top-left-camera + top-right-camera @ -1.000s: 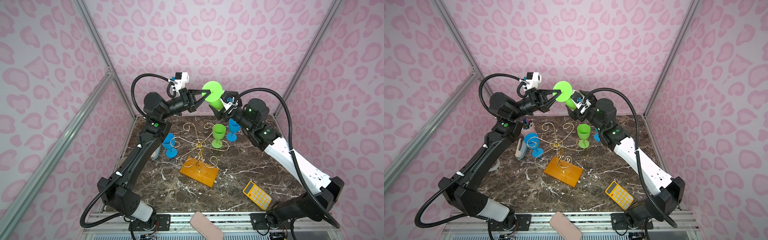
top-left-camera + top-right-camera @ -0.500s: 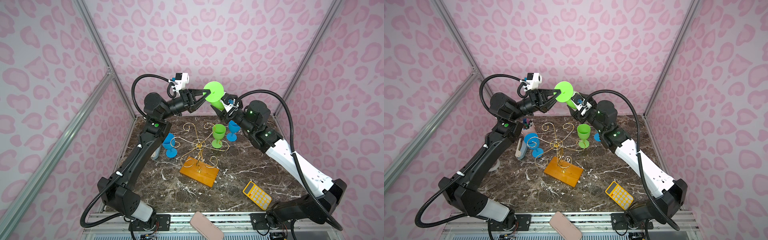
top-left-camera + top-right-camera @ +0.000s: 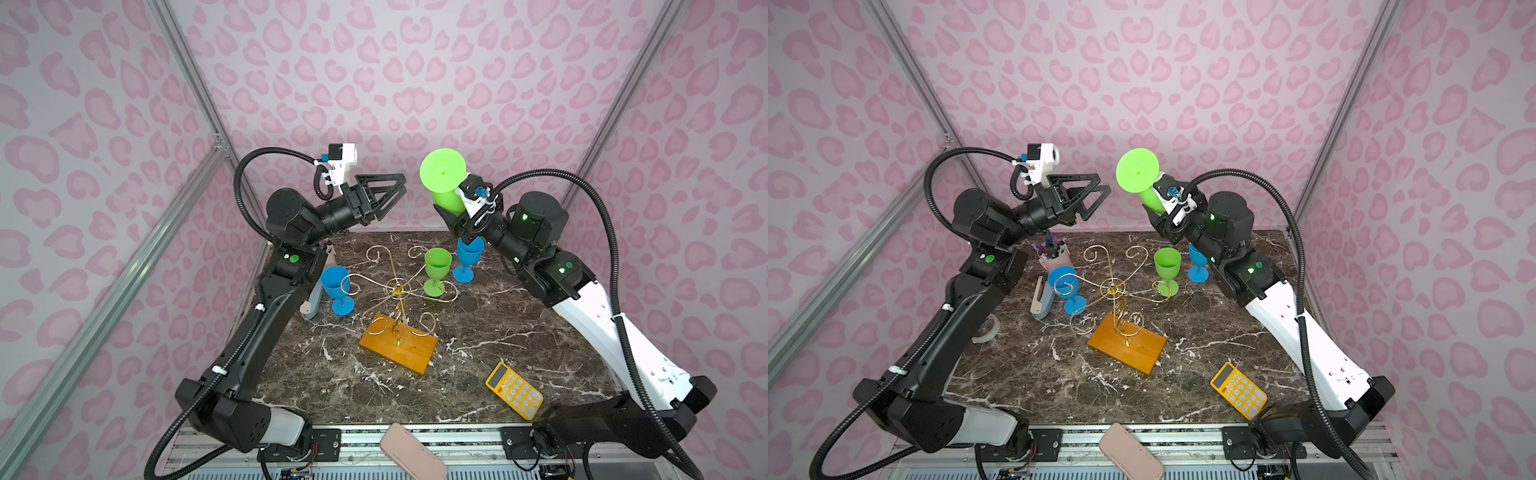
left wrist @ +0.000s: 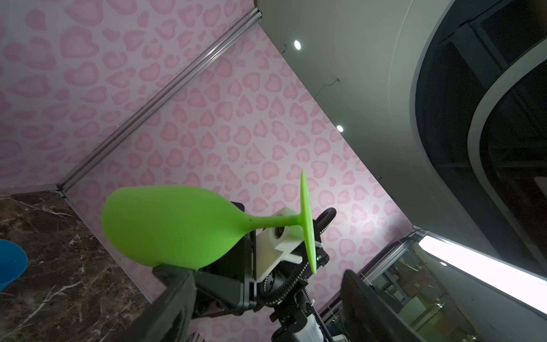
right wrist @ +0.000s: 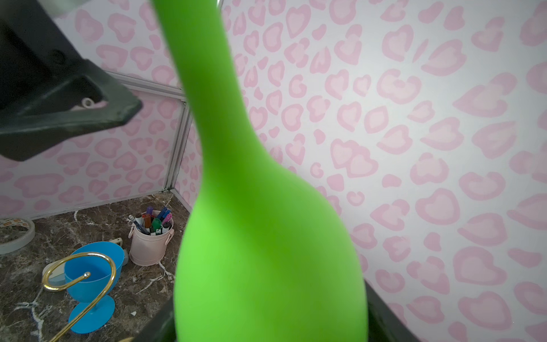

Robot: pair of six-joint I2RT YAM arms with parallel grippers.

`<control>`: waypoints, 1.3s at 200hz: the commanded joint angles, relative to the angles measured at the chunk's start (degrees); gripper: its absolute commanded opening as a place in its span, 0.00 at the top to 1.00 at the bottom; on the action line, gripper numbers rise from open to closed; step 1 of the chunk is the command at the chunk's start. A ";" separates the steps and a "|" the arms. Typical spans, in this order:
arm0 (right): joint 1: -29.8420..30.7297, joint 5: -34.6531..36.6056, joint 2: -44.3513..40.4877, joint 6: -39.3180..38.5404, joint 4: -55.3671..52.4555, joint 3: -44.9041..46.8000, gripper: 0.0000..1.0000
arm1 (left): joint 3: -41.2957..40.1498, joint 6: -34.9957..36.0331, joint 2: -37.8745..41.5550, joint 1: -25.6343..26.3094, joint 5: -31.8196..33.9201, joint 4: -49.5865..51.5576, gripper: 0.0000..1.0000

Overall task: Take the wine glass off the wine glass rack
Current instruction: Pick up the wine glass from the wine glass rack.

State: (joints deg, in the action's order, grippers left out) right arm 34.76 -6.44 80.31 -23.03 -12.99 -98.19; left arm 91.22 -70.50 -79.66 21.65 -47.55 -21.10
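A green wine glass point(image 3: 443, 171) point(image 3: 1137, 170) is held upside down and tilted, high above the back of the table. My right gripper point(image 3: 448, 212) point(image 3: 1152, 208) point(image 5: 269, 319) is shut on its bowl point(image 5: 266, 251) point(image 4: 171, 225). My left gripper point(image 3: 401, 186) point(image 3: 1102, 185) point(image 4: 254, 271) stands open a short way left of the glass's foot, touching nothing. The wine glass rack point(image 3: 398, 345) point(image 3: 1127, 349), gold wire on an orange wooden base, stands mid-table with no glass on its arms; one scroll arm point(image 5: 80, 266) shows in the right wrist view.
On the marble table stand a blue glass point(image 3: 337, 289), a green glass point(image 3: 437, 268) and another blue glass point(image 3: 469, 255) around the rack. A pen cup point(image 3: 1052, 253), tape roll point(image 3: 986, 328), yellow calculator point(image 3: 514, 391) and pink case point(image 3: 411, 451) also lie about.
My left gripper has opened, let go of the glass's foot and drawn back to the left. The right gripper has closed on the bowl and now holds the glass alone.
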 commanded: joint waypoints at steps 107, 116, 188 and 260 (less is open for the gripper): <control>-0.01 4.97 16.89 7.95 -44.82 -28.61 0.48 | -5.07 71.39 8.99 3.68 28.46 24.49 0.33; 0.03 4.77 17.68 8.37 -45.92 -29.66 0.48 | -5.62 75.18 8.97 4.13 28.23 24.28 0.33; 1.14 5.56 21.35 8.28 -50.17 -34.21 0.50 | -11.06 94.70 9.17 8.18 32.03 19.02 0.39; 3.46 7.84 22.90 7.42 -51.34 -35.19 0.51 | -10.98 105.95 7.91 10.21 36.12 16.54 0.42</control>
State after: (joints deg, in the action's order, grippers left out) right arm 37.87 0.36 102.45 -15.20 -63.94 -132.68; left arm 80.34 29.76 -71.11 31.38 -13.87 -1.50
